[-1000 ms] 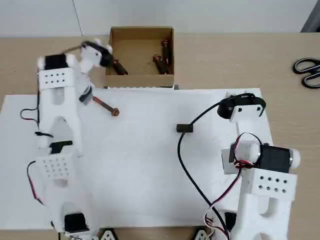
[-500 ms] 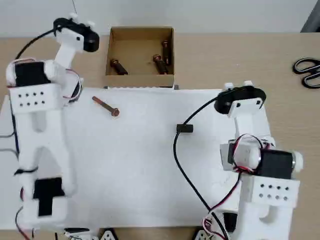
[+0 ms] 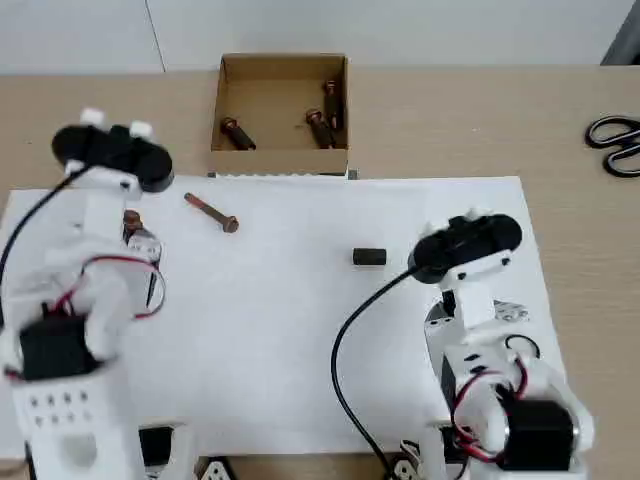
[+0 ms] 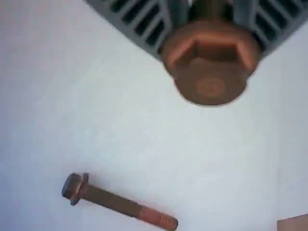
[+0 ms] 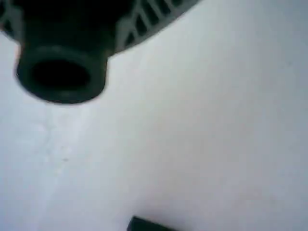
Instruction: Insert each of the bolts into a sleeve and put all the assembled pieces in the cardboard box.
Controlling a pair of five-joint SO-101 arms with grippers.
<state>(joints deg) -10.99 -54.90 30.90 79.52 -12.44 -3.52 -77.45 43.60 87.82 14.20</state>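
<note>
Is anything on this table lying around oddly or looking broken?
Nothing looks broken or spilled. A loose bolt and a black sleeve lie apart on the white sheet, not yet joined. The scissors at the table's edge seem unrelated.

Copper bolt [image 4: 210,67]; black sleeve [image 5: 60,72]; seemingly white mat [image 3: 300,330].
</note>
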